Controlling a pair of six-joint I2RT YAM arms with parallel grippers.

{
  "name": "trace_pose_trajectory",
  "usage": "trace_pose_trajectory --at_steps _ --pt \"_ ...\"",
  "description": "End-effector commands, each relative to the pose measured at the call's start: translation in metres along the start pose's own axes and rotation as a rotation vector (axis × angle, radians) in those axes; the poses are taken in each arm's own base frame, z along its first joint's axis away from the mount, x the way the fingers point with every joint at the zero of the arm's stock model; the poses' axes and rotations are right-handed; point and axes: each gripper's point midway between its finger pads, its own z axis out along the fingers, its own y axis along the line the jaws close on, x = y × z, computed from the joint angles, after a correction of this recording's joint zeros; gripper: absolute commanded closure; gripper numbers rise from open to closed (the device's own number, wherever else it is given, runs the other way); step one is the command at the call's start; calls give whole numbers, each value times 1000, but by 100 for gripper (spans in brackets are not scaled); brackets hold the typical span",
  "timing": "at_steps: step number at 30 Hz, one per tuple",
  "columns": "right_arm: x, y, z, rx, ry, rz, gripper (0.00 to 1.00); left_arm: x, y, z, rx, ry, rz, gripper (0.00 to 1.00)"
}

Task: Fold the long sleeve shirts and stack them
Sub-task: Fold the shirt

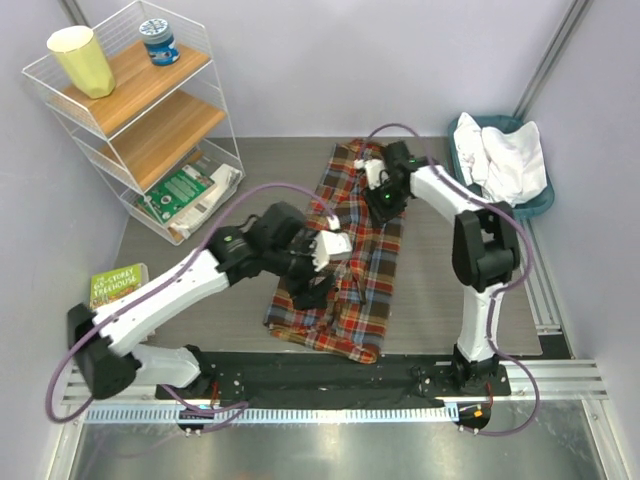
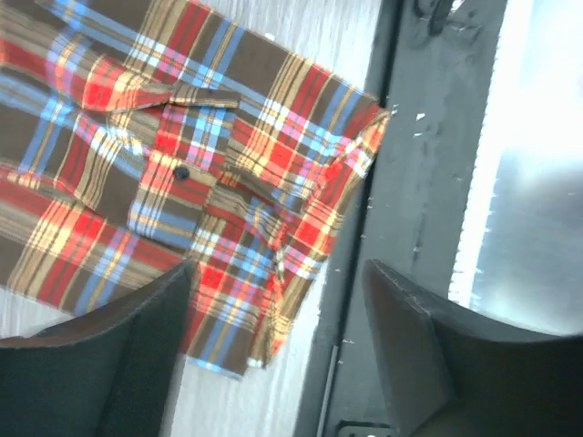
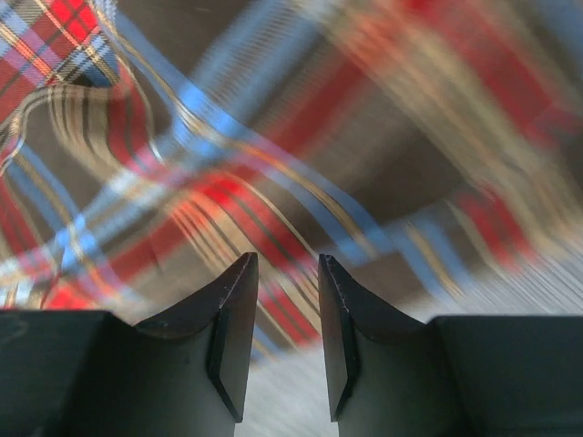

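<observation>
The plaid long sleeve shirt [image 1: 360, 270] lies folded into a long strip on the middle of the table. My left gripper [image 1: 312, 285] hovers over its near left part. In the left wrist view it [image 2: 278, 273] is open wide with nothing between the fingers, and the shirt's [image 2: 209, 137] near end lies below it. My right gripper [image 1: 383, 200] is low over the shirt's right edge. Its jaws [image 3: 287, 259] stand a narrow gap apart and hold nothing, with blurred plaid cloth [image 3: 273, 137] just past the tips. The white long sleeve shirt [image 1: 512, 160] is bunched up in the teal basket [image 1: 460, 150].
A wire shelf [image 1: 140, 120] stands at the back left with a yellow cup [image 1: 82, 60] and a blue jar [image 1: 158, 42]. A green book [image 1: 118, 285] lies at the left edge. The black base rail [image 1: 330, 375] runs along the near edge.
</observation>
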Motion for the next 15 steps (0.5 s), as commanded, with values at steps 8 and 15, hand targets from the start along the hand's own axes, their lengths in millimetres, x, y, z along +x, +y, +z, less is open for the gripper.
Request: trace_pose_trajectory --at_steps 8,15 --pt "-9 14 101 86 127 -258 64 32 63 -79 -405 -248 -266 0" --pt "-45 4 96 163 77 -483 65 69 87 -55 -433 -70 -244 0"
